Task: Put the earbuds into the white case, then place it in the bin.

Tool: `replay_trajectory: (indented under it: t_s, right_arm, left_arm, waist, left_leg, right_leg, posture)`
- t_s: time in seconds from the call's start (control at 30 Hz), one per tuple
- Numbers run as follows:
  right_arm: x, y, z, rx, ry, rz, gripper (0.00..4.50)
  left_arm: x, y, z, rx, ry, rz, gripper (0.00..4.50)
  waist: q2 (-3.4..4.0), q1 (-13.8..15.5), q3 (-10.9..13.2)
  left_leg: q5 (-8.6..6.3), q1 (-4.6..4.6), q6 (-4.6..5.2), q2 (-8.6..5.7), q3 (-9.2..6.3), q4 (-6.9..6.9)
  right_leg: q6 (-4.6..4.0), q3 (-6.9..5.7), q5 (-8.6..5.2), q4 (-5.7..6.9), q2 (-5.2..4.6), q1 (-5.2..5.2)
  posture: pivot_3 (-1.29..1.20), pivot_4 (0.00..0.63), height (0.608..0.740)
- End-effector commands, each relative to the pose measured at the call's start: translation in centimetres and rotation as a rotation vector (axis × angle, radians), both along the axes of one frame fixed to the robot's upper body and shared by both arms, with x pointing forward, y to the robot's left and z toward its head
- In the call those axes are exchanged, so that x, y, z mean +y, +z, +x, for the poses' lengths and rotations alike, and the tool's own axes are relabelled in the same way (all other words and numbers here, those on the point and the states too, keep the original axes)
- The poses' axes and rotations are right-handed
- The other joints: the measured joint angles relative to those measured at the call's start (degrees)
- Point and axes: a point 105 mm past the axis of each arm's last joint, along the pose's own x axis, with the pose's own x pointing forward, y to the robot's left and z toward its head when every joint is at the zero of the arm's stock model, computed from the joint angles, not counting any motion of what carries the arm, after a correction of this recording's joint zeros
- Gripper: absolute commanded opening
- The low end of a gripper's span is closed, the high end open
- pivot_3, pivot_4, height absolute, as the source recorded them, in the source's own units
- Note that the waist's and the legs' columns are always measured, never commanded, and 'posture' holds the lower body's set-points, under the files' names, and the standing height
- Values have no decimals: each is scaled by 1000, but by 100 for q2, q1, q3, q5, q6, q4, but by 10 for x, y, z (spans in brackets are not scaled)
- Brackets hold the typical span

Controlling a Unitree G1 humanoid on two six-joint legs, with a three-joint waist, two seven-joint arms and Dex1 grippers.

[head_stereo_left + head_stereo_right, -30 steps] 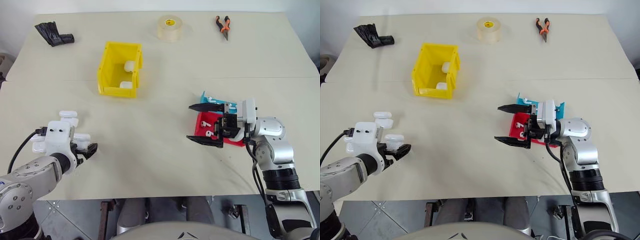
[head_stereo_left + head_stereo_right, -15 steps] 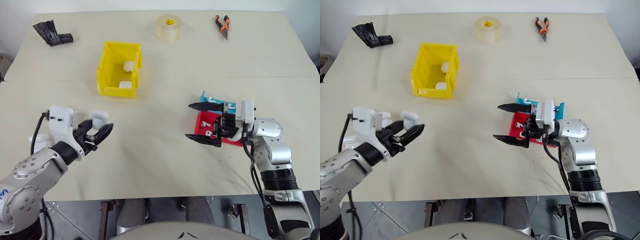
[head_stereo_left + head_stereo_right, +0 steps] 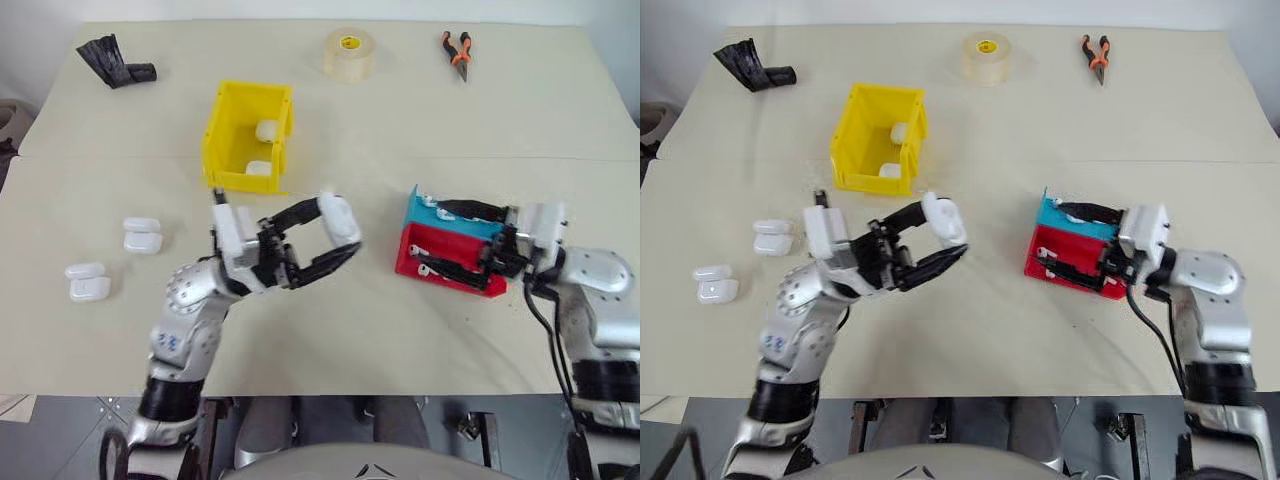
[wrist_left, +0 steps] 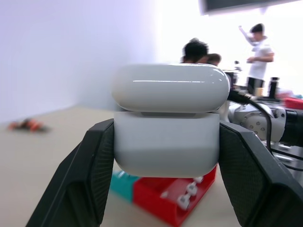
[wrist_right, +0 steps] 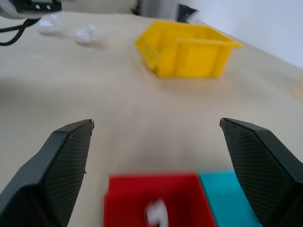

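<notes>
on the big tan table (image 3: 330, 330), the left gripper (image 3: 338, 232) pinches a white case (image 3: 337, 215) mid-frame, lid open. the right gripper (image 3: 455, 238) is spread over the earbuds (image 3: 425, 268), none picked up. the bin (image 3: 248, 137), upper left, awaits.

Tape roll (image 3: 349, 52), pliers (image 3: 458, 48), black object (image 3: 115, 62)

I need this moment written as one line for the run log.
left pincer: shut on white case, lifted mid-table | right pincer: open over red tray with earbuds | bin: holds two cases
</notes>
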Motion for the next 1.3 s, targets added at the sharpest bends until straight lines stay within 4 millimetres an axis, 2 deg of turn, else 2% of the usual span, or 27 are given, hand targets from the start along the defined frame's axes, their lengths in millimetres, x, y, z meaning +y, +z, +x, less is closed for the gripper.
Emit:
replay_trajectory:
  t_s: [0.03,0.13,0.23,0.3,0.4,0.57,0.77,0.9,1.03,1.3]
  right_arm:
    - [-18,17,-16,-73,-82,-40,4500]
    - [-35,14,-31,-47,-157,-75,4500]
    - [-56,2,-42,57,-255,-152,4500]
    - [-67,-3,-44,121,-320,-191,4500]
    - [-72,-1,-44,156,-343,-220,4500]
    - [-71,-9,-37,273,-353,-363,4500]
    - [-50,-7,-25,382,-280,-440,4500]
    - [-43,-11,-16,420,-250,-548,4500]
    - [-36,-10,-5,453,-235,-587,4500]
    - [-38,-14,7,498,-248,-732,4500]
  left_arm:
    - [-11,3,-3,-88,-64,-33,2829]
    - [-19,3,-4,-126,-119,-53,2829]
    - [-25,0,-6,-108,-196,-56,2829]
    - [-27,-1,-8,-102,-244,-52,2829]
    - [-28,1,-7,-105,-272,-58,2829]
    - [-32,7,-6,-56,-311,-135,2829]
    - [-36,-5,-20,-75,-361,-88,2829]
    - [-33,-12,-20,-88,-352,-40,2829]
    - [-31,-9,-18,-101,-332,-61,2829]
    - [-35,-12,-23,-95,-389,-61,2829]
  waist:
    - [-2,-16,1]
    - [-7,25,4]
    - [-8,26,4]
    - [-9,27,5]
    - [-9,19,5]
    - [-9,18,5]
    - [-7,13,5]
    - [-7,27,5]
    - [-7,18,5]
    - [-6,20,5]
  left_leg:
    - [0,2,0,1,4,0]
    - [2,1,4,2,1,6]
    - [-1,3,10,0,0,13]
    - [-3,2,13,0,0,12]
    - [-3,1,14,0,-1,17]
    - [-3,2,14,2,-6,17]
    - [-3,-8,15,2,-19,31]
    - [-4,-29,16,2,-38,46]
    - [-5,-54,17,-1,-61,60]
    - [-5,-85,16,-1,-89,74]
  right_leg:
    - [0,0,0,1,0,0]
    - [2,1,1,3,0,2]
    - [8,3,4,0,-3,9]
    - [8,3,4,-1,-4,10]
    - [8,3,4,-1,-4,9]
    - [8,2,4,-2,-3,11]
    - [7,-4,4,-3,-3,11]
    - [7,-18,4,-5,-5,10]
    - [8,-44,4,-8,-12,9]
    - [8,-71,5,-9,-14,0]
  posture:
    - [0,150,740]
    - [0,150,740]
    - [0,150,740]
    - [0,150,740]
    - [0,150,740]
    - [0,150,740]
    - [0,150,740]
    - [0,150,740]
    - [0,150,740]
    - [0,150,740]
